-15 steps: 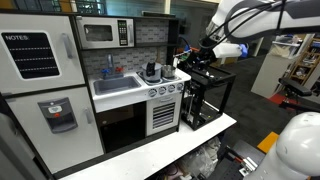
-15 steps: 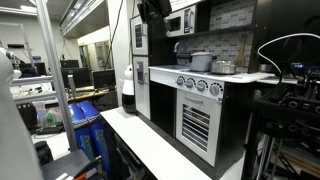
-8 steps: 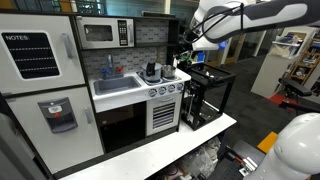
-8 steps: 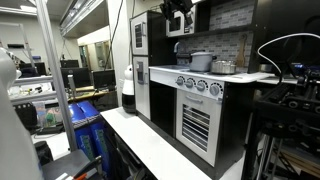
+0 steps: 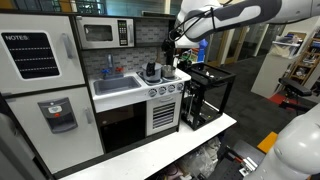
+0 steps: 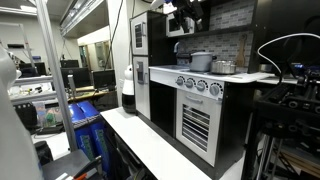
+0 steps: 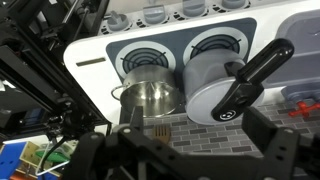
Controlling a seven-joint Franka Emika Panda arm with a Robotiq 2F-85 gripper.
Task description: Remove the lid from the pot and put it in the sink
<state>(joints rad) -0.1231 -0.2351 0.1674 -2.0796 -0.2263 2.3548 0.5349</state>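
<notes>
The grey pot (image 7: 200, 68) stands on the stove burner nearest the sink, with its round grey lid (image 7: 208, 97) on it; a long black handle (image 7: 252, 76) crosses the lid. The pot also shows in both exterior views (image 5: 151, 72) (image 6: 200, 61). The pale sink (image 5: 116, 86) lies beside the stove in the white toy kitchen; its edge shows in the wrist view (image 7: 303, 35). My gripper (image 7: 200, 142) is open and empty, hanging above and behind the stove, apart from the lid. It also shows in both exterior views (image 5: 173, 47) (image 6: 186, 13).
A shiny open metal pot (image 7: 150, 98) sits on the other burner beside the lidded pot. Blue items (image 7: 300, 101) stand behind the black rack. A microwave (image 5: 105, 33) hangs above the counter. A black wire rack (image 5: 205, 92) stands beside the kitchen.
The arm has swung from beside the kitchen towards the stove, so the gripper now hangs above the pots. The pots and lid have not moved.
</notes>
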